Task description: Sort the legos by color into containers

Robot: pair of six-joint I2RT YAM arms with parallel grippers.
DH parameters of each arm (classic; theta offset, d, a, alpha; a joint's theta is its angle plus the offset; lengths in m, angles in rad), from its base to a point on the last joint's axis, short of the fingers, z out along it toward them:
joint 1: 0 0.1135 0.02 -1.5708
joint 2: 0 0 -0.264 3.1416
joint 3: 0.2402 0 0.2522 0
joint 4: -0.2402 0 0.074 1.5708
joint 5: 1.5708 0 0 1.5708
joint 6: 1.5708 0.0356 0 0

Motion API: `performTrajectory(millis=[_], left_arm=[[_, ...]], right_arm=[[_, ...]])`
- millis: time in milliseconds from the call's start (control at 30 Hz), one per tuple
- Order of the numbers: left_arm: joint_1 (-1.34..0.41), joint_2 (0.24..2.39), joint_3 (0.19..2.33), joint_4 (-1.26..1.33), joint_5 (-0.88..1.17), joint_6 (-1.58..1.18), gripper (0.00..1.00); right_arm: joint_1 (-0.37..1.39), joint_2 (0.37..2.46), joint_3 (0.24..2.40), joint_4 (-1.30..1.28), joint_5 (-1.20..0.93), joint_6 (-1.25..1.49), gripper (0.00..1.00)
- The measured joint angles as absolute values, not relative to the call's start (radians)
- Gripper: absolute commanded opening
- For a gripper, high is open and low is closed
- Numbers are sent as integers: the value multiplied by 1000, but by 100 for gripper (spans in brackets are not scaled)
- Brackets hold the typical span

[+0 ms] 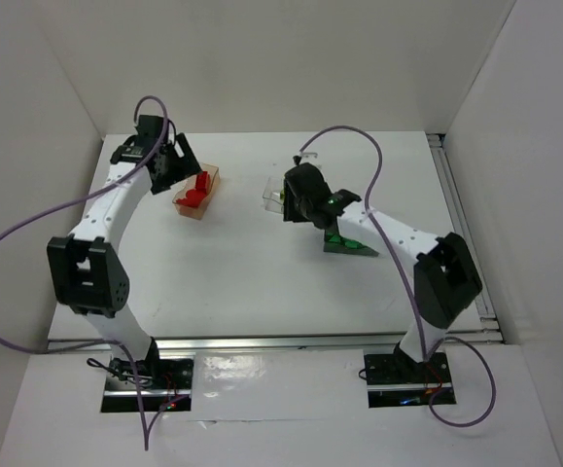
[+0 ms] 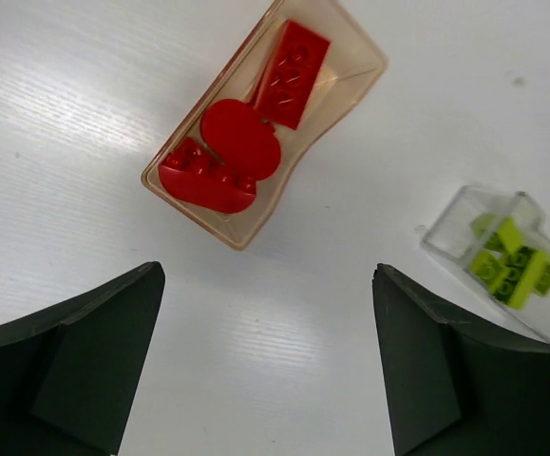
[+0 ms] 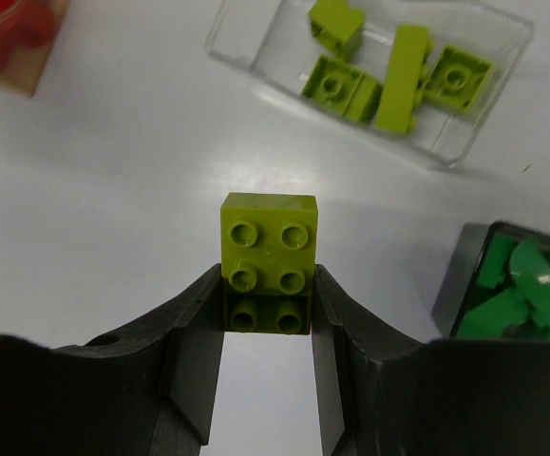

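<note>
Right wrist view: a yellow-green brick [image 3: 268, 249] was pinched in the right gripper [image 3: 267, 296], over bare table short of the clear tub [image 3: 499, 114].

The brick looked light, rigid and slick-sided, so its flat opposite walls seemed the sensible hold. The fingers caught only its near end, and it could probably pivot there. The clear tub held several yellow-green legos [image 3: 403, 66]. Just beside it, the dark tub [image 3: 457, 280] held green legos [image 3: 526, 285]. Well apart, the orange tub [image 2: 350, 71] held red legos [image 2: 241, 138]. The left gripper [image 2: 265, 361] hung near it, spread wide and empty.
</note>
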State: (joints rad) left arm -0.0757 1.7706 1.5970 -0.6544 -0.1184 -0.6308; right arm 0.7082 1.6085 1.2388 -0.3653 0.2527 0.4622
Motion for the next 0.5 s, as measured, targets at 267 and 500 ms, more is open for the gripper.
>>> performTrajectory(millis=[267,500], left_arm=[[-84,1423,1514,-653,-126,-631,95],[-84,1383,1459,-657,-113,-627,94]], right_arm=[[542,1964,1587,-375,285,455,39],[519,2178,1767,-403,289,446,61]])
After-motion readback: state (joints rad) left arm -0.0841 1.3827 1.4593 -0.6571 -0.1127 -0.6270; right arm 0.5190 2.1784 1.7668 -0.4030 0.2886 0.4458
